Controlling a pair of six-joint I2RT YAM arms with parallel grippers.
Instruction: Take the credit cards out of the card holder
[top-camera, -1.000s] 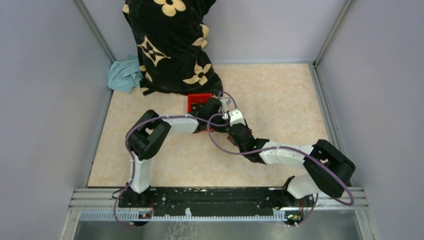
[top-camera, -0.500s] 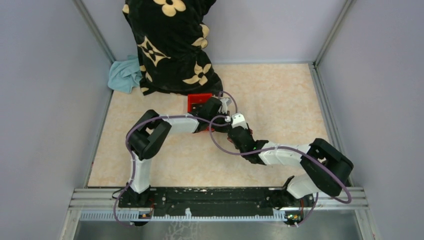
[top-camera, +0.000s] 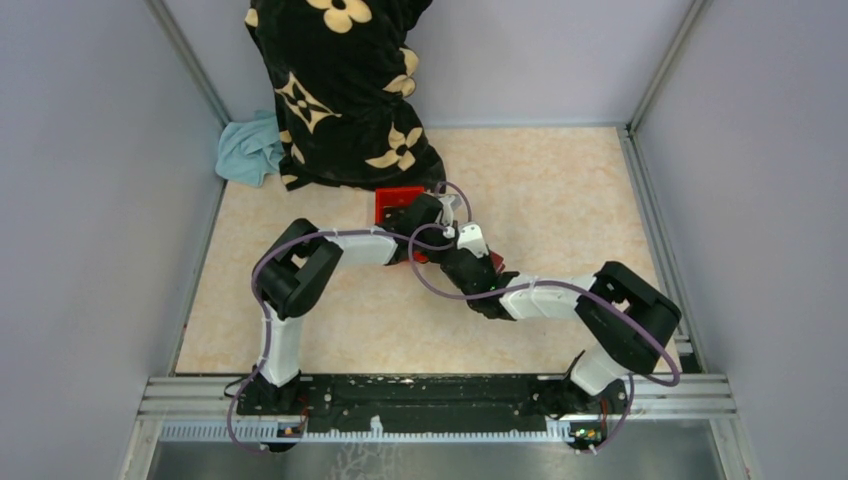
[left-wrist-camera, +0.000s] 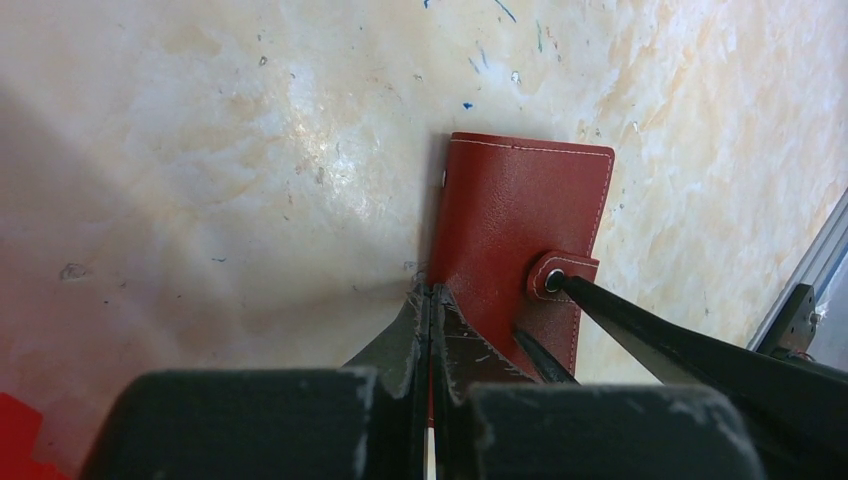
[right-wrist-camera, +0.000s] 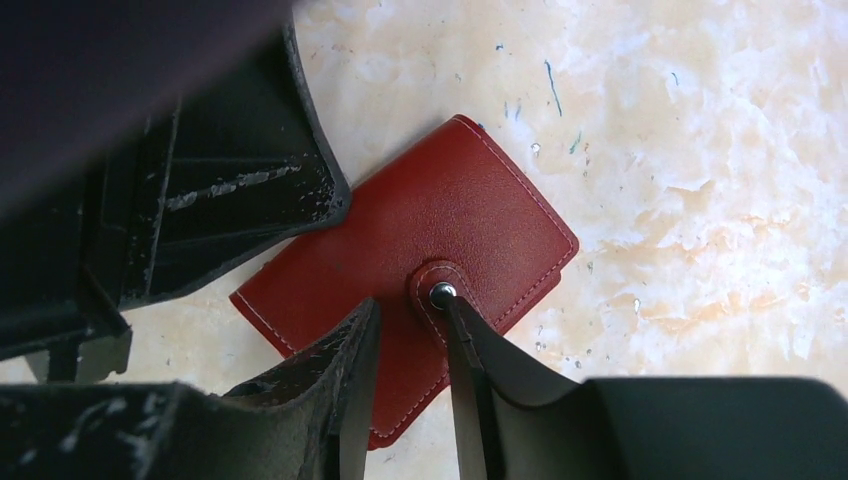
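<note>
The card holder (right-wrist-camera: 450, 225) is a dark red wallet lying flat and closed on the marbled table; it also shows in the left wrist view (left-wrist-camera: 520, 225). My right gripper (right-wrist-camera: 408, 322) is open over its near half, and one fingertip (right-wrist-camera: 452, 312) touches the metal snap (right-wrist-camera: 440, 293) on the strap. My left gripper (left-wrist-camera: 430, 292) is shut, its tips pressed at the wallet's side edge; it shows in the right wrist view (right-wrist-camera: 230, 200) over the wallet's left corner. No credit cards are in view. In the top view both grippers (top-camera: 440, 222) meet and hide the wallet.
A bright red open box (top-camera: 392, 200) stands just behind the grippers. A black bag with tan flowers (top-camera: 340, 90) leans at the back wall, with a teal cloth (top-camera: 248, 150) to its left. Grey walls enclose the table on three sides.
My right arm's elbow has swung left and inward, and its wrist has shifted slightly left toward the left gripper. The left arm has not moved.
</note>
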